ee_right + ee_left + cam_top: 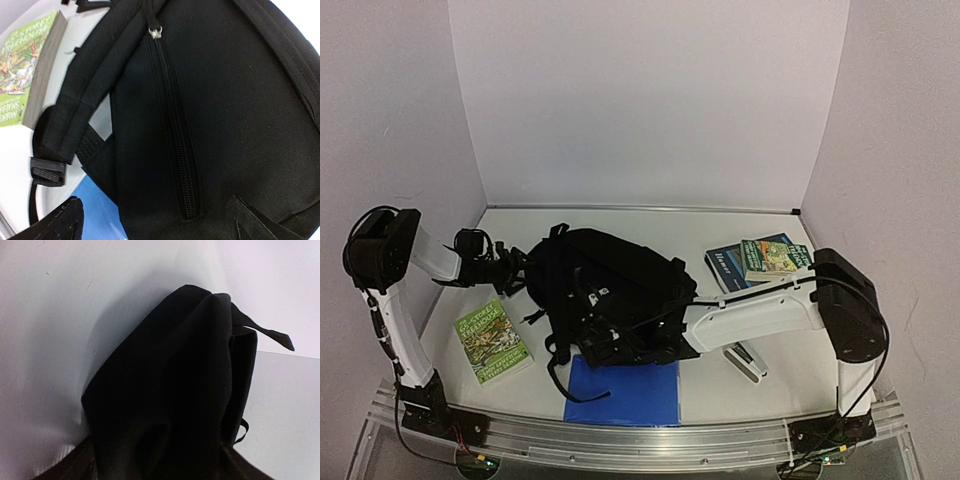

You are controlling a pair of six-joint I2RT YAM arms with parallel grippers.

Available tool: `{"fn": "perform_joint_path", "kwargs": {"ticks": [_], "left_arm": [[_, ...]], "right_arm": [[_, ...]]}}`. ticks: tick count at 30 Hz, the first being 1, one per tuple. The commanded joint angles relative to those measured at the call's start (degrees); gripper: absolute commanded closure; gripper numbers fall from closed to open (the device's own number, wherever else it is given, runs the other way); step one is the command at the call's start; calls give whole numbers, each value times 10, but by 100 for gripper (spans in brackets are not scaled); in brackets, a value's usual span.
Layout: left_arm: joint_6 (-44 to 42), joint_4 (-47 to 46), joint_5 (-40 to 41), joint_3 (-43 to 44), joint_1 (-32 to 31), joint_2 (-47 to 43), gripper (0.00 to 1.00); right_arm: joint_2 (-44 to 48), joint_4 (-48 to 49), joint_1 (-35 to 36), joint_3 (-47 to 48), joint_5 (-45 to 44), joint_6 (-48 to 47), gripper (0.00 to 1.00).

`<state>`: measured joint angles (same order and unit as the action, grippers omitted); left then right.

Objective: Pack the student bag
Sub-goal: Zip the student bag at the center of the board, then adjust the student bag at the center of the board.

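The student bag [610, 285], a black fabric backpack, lies in the middle of the table with its straps spread out. My left gripper [517, 268] is at the bag's left edge. In the left wrist view a bunched fold of the bag [170, 390] fills the gap between the two wide-apart fingers [60, 467] of the left gripper [160, 467]. My right gripper [607, 345] is at the bag's near edge, open. In the right wrist view, the right gripper [160, 225] hovers close over a closed zip [175, 135] with its metal pull [157, 32].
A green illustrated book [492, 340] lies left of the bag and shows again in the right wrist view as the green book [25, 65]. A blue flat folder [625, 390] sits partly under the bag's near edge. Two books [760, 260] lie at the right. A white stapler-like object [745, 360] rests under the right arm.
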<state>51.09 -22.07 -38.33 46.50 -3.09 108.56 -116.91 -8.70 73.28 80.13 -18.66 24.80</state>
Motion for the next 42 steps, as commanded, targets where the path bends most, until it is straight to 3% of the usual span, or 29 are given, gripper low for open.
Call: {"fn": "perform_joint_path", "kwargs": {"ticks": [1, 10, 17, 23, 26, 30, 34, 42], "left_arm": [[0, -4, -2, 28, 1, 38, 47], [7, -11, 0, 61, 1, 56, 98], [-36, 67, 55, 94, 5, -52, 100], [-154, 214, 162, 185, 7, -205, 100], [-219, 272, 172, 241, 7, -247, 100], [-303, 332, 170, 313, 6, -269, 100], [-371, 335, 165, 335, -9, -286, 100], [-494, 389, 273, 389, -152, -221, 100]], "right_arm": [[52, 17, 0, -15, -29, 18, 2], [119, 17, -1, -53, -76, 51, 2], [195, -1, -27, -96, -113, 100, 2], [284, -5, -91, -161, -113, 118, 2], [331, -5, -117, -195, -113, 123, 2], [376, -5, -141, -235, -125, 134, 2], [402, -5, -149, -260, -131, 150, 2], [405, 18, -148, -293, -119, 200, 2]]}}
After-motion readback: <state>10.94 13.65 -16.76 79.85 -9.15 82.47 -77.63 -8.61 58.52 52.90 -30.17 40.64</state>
